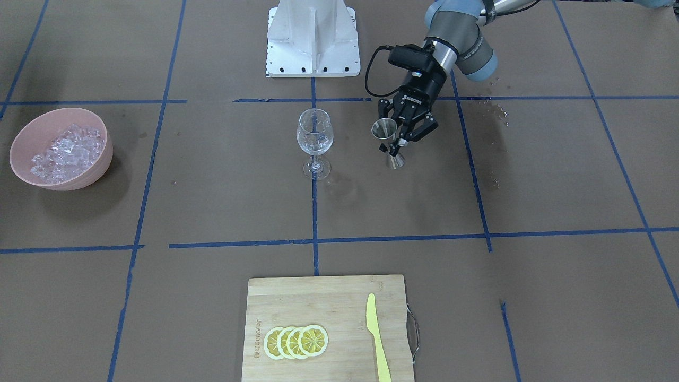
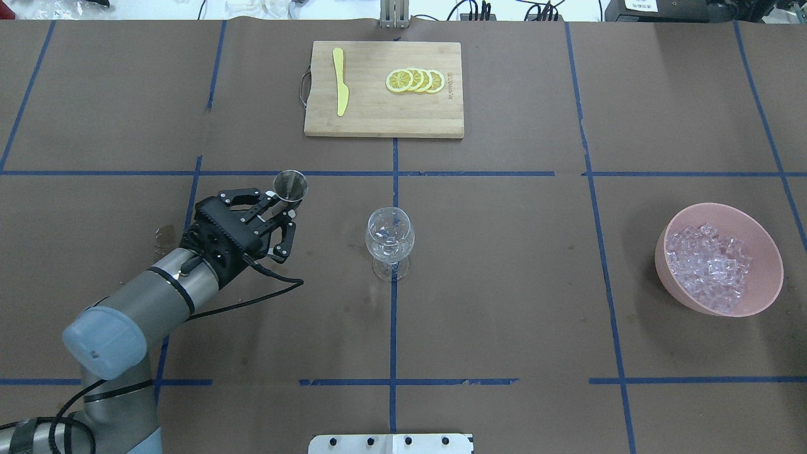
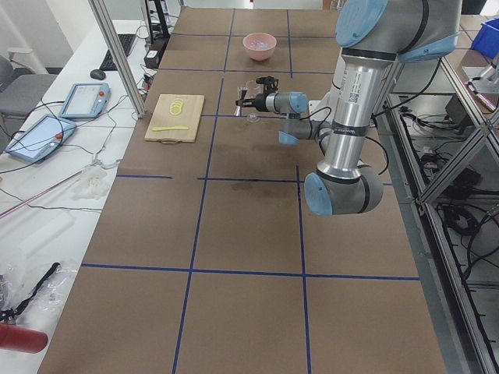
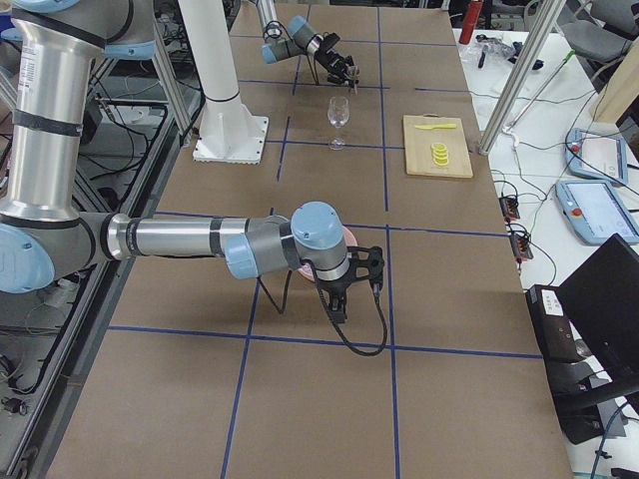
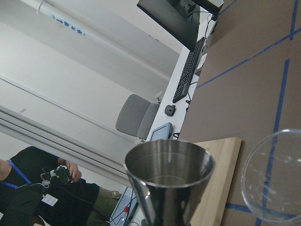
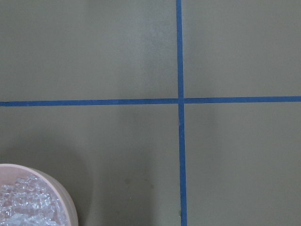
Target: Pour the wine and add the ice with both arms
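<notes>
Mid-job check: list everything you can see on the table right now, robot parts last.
glass: one, clear, upright at table centre.
jigger: one, steel, beside the glass, in the left hand.
bowl: one, pink, on the robot's right.
ice: many cubes, clear, in the bowl.
board: one, wooden, far side from the robot.
lemon slices: four, yellow, overlapping on the board.
knife: one, yellow, on the board.
table: one, brown, blue tape grid.
base: one, white, robot's edge.
left hand: one, black, shut on the jigger's waist.
right hand: one, black, beside the bowl; open.
</notes>
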You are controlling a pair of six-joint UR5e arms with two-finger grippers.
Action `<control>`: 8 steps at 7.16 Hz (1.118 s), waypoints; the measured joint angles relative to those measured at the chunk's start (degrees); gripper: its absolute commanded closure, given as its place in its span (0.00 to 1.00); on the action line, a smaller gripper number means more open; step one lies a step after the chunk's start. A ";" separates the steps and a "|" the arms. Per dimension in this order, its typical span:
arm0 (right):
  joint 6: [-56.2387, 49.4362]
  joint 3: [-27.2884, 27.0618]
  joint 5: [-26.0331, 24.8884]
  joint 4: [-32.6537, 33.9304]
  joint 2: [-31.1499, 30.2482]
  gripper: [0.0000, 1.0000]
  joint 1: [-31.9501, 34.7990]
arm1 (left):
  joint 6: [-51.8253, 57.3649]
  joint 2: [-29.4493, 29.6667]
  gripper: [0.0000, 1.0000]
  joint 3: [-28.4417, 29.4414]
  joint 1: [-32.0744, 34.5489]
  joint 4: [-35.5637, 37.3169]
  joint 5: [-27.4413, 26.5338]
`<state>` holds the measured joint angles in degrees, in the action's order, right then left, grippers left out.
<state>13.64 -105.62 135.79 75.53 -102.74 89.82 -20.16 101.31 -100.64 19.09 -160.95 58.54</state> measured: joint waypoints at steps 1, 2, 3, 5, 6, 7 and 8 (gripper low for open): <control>-0.07 -0.04 -0.01 -0.04 -0.01 0.00 0.00 | -5.35 -4.22 1.00 0.02 0.16 -4.46 0.09; -0.21 -0.06 -0.03 -0.08 -0.05 0.00 0.00 | -9.88 -8.62 1.00 0.30 0.20 -9.85 -0.03; -0.30 -0.08 -0.02 -0.11 -0.10 0.00 0.00 | -13.44 -12.30 1.00 1.19 0.21 -14.90 -0.87; -0.30 -0.25 0.00 -0.12 -0.16 0.00 0.00 | -21.67 -15.59 1.00 5.53 -0.12 -19.78 -10.19; -0.28 -0.35 0.00 -0.15 -0.17 0.00 0.00 | -23.56 -15.85 1.00 7.86 -0.28 -20.24 -15.57; -0.28 -0.42 0.00 -0.18 -0.17 0.00 0.00 | -24.46 -15.93 1.00 9.90 -0.36 -20.23 -19.44; -0.28 -0.44 0.00 -0.20 -0.18 0.00 0.00 | -25.24 -15.95 1.00 11.28 -0.44 -19.96 -20.98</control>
<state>13.36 -106.06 135.79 75.33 -102.92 89.82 -45.40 85.36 -89.36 18.65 -180.92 37.55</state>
